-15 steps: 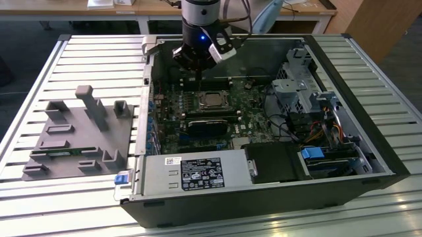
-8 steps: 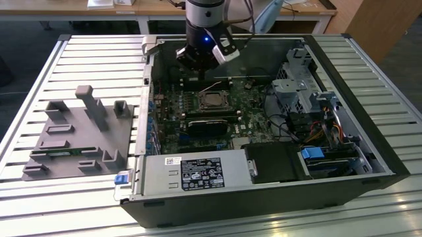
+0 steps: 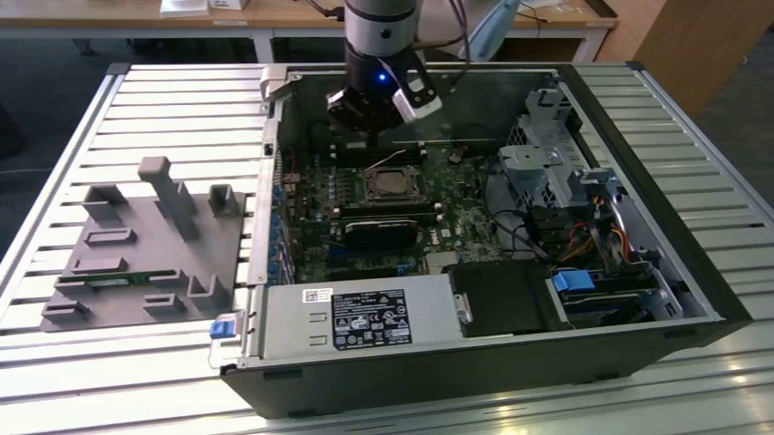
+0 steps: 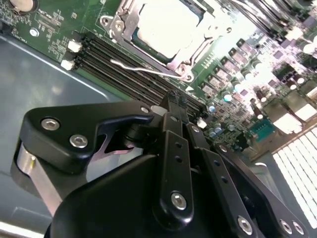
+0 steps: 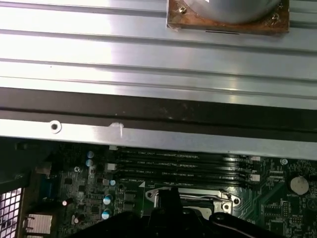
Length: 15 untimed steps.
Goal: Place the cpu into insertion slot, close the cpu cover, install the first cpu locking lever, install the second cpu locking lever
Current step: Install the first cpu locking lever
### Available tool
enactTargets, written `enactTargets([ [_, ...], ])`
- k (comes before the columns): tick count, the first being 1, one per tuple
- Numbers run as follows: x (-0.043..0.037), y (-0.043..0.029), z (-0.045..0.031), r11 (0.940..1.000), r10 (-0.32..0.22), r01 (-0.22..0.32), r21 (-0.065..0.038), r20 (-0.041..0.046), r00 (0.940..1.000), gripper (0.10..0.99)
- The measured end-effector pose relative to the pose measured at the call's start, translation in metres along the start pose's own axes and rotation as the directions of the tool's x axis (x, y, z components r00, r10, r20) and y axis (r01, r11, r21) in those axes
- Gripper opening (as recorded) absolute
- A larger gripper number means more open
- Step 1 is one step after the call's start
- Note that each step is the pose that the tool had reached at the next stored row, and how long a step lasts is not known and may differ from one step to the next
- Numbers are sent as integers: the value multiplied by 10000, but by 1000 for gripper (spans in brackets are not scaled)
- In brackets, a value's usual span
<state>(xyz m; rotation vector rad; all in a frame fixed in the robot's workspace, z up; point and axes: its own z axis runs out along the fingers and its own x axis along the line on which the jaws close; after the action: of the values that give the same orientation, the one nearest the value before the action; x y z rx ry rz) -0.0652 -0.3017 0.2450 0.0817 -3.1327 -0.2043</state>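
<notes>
Over the open case, the claw (image 4: 173, 100) hangs pressed together, gripping nothing, just short of the memory slots (image 4: 96, 48). Past them the cpu (image 4: 166, 27) sits in the insertion slot (image 4: 184, 71), and the cpu cover (image 4: 130, 30) looks down. The loose locking lever (image 4: 148, 71) runs along the socket's slot-side edge. I'd press near its free end, slowly.

The cpu (image 4: 166, 29) is silvery-grey, motherboard (image 4: 59, 27) green, end effector (image 4: 172, 98) black.
</notes>
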Motion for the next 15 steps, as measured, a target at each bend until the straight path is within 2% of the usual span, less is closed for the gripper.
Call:
enactTargets([
  [6,-68,-12,100,10000,-1,1,15,0,10000,106],
  [15,-100,-17,126,10000,-1,1,15,0,10000,106],
])
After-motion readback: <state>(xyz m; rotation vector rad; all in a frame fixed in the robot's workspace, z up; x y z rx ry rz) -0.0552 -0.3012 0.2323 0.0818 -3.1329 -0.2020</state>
